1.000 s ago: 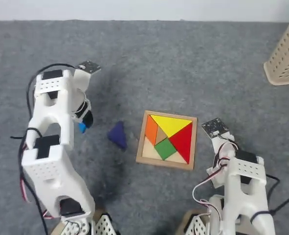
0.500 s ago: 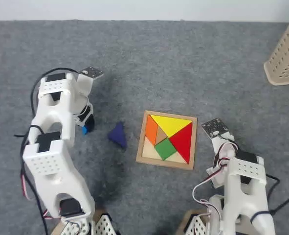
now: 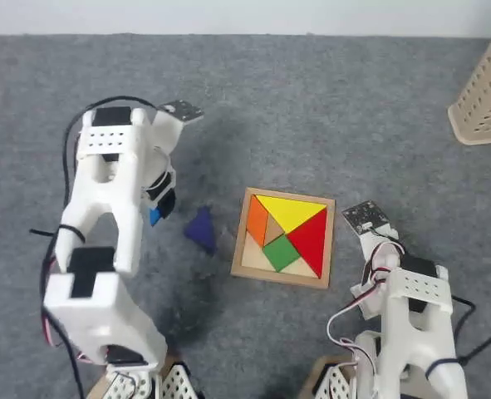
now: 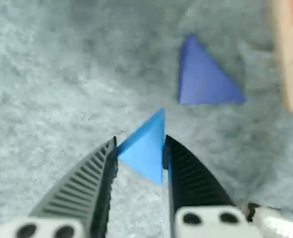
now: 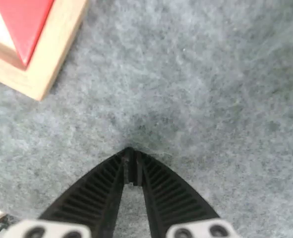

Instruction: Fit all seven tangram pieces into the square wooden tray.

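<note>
High view: the square wooden tray is sitting mid-tabletop, partly filled, with a dark blue triangle lying near its left edge. Left wrist view: the left fingers are pinching a light blue triangle. Right wrist view: the right fingers are pressing fully together, gripping nothing, near the tray's corner.

The counter is fuzzy and gray. Behind it is a pale wall. A tan bin with holes stands near the counter's far edge.
</note>
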### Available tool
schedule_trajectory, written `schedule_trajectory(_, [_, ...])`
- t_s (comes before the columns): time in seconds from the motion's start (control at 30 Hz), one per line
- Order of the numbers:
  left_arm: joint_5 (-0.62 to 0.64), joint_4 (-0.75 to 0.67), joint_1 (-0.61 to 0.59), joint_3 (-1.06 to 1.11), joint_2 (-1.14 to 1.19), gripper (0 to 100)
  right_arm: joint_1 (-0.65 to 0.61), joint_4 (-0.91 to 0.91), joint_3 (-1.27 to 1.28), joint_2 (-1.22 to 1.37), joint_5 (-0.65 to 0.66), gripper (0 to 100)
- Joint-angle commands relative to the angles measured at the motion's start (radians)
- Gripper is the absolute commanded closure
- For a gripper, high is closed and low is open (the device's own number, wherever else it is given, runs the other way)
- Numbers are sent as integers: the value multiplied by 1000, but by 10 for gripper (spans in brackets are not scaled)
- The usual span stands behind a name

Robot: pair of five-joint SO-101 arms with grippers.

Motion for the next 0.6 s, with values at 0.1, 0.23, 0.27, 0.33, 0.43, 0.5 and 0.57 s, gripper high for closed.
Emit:
schedule_trajectory(0.1, [15, 49, 193, 70, -186, 935, 18, -28, 3, -7, 14, 991])
schedule_trajectory(0.23, [9, -14, 370, 156, -216, 939, 18, -28, 3, -7, 14, 991])
schedule_trajectory(0.27, [9, -29, 407, 170, -218, 939, 18, -28, 3, -7, 14, 991])
schedule_trajectory(0.33, [15, -46, 465, 185, -218, 939, 18, -28, 3, -7, 14, 991])
schedule_trajectory(0.43, [95, -72, 522, 182, -218, 938, 18, -28, 3, -7, 14, 991])
schedule_trajectory(0.5, [166, -95, 560, 182, -218, 938, 18, -28, 3, -7, 14, 991])
schedule_trajectory(0.57, [187, -109, 617, 183, -218, 938, 18, -28, 3, -7, 14, 991])
